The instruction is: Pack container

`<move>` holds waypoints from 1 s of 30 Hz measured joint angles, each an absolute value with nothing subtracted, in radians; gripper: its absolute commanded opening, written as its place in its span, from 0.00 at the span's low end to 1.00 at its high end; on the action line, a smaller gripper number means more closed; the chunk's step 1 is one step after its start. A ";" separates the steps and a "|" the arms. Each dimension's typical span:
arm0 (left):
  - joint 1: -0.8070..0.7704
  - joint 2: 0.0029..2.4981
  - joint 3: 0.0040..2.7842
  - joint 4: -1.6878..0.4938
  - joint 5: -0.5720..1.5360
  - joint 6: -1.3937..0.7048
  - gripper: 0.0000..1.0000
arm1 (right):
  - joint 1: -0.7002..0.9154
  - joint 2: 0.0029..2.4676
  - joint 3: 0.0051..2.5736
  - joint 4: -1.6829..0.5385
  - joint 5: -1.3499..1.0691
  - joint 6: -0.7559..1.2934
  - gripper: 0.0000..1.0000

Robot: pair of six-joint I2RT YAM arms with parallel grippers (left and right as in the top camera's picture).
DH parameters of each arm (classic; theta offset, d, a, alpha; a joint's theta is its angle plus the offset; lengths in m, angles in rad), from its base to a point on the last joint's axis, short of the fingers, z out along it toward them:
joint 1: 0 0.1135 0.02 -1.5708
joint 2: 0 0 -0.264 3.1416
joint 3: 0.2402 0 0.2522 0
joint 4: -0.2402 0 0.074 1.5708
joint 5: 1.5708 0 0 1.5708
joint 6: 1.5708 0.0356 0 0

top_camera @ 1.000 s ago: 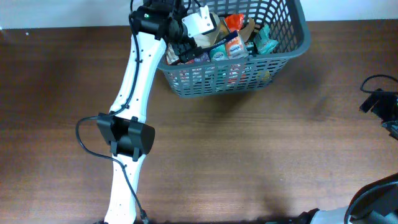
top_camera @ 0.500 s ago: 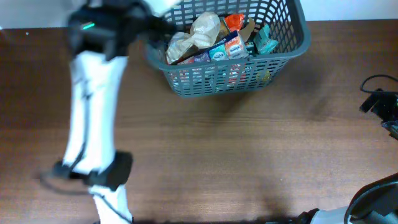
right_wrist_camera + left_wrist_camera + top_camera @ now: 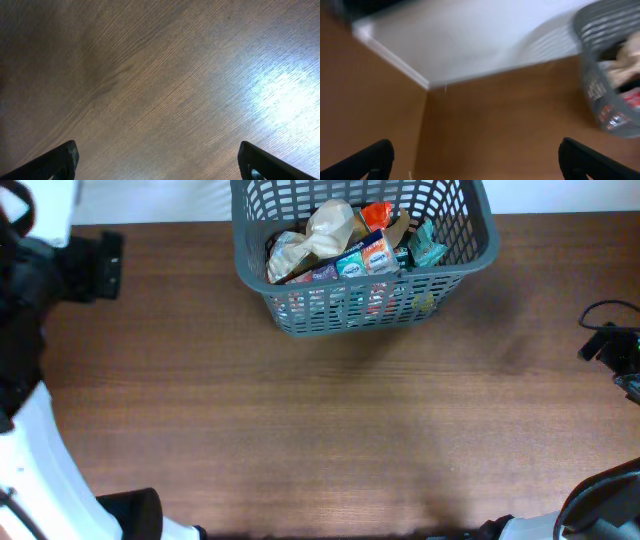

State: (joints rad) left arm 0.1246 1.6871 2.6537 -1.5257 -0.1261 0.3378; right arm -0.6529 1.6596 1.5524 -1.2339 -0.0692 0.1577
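- The wide brown wood-grain table [image 3: 350, 430] is being used as the work surface. No loose package is being shown on its visible part, so the packing is being judged as close to finished.
- The large dark grey slatted plastic basket [image 3: 360, 305] is being kept at the far middle edge of the table, within reach of both arms. In the left wrist view its lattice wall [image 3: 600, 95] is being seen at the right edge of the frame.
- The white left arm [image 3: 30, 450] is being held at the far left of the table, well apart from the basket, probably so that the basket mouth is being left unobstructed.
- A crumpled beige paper bag [image 3: 325, 230], blue-and-white packets [image 3: 365, 258], an orange packet [image 3: 375, 215] and a teal packet [image 3: 425, 245] are being held inside the basket. They are being spread from its near wall to its far wall.
- The left end effector [image 3: 477, 160] is being held spread wide with nothing between its fingers.
- The right end effector [image 3: 160, 162] is likewise being held wide apart and empty, above bare table.
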 measured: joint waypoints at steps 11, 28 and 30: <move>0.347 1.708 2.437 -1.557 -0.101 0.136 0.99 | -0.653 1.660 1.552 -1.234 -0.069 0.158 0.99; 0.350 1.711 2.280 -1.556 -0.086 0.112 0.99 | -0.653 1.660 1.552 -1.234 -0.069 0.158 0.99; 0.350 1.711 2.280 -1.556 -0.086 0.111 0.99 | -0.653 1.660 1.552 -1.234 -0.069 0.159 0.99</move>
